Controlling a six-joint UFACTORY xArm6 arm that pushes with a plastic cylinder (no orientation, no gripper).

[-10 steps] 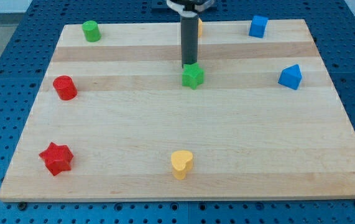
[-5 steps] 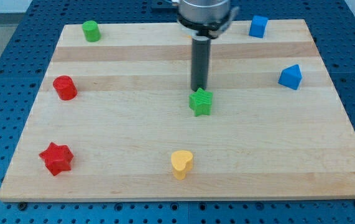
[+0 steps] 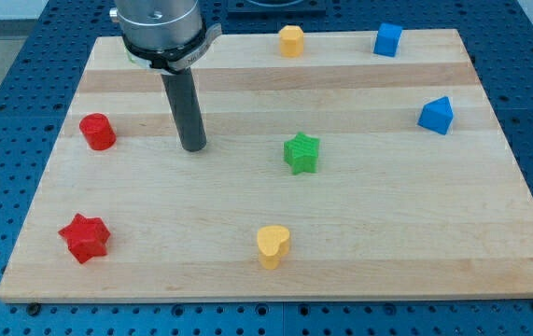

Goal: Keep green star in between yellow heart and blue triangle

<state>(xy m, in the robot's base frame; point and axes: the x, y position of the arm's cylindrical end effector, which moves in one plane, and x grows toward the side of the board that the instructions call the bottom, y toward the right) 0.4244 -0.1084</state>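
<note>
The green star lies near the board's middle. The yellow heart is below it, near the view's bottom edge of the board. The blue triangle is at the view's right, a little higher than the star. My tip rests on the board well to the left of the green star, apart from it, and to the right of the red cylinder.
A red star lies at the bottom left. A yellow block and a blue cube sit along the top edge. The arm's body hides part of the top edge near the top-left corner of the wooden board.
The green star was pushed down toward the view's bottom and slightly right. My tip then left it and moved far to the left. The arm now covers the green cylinder at top left.
</note>
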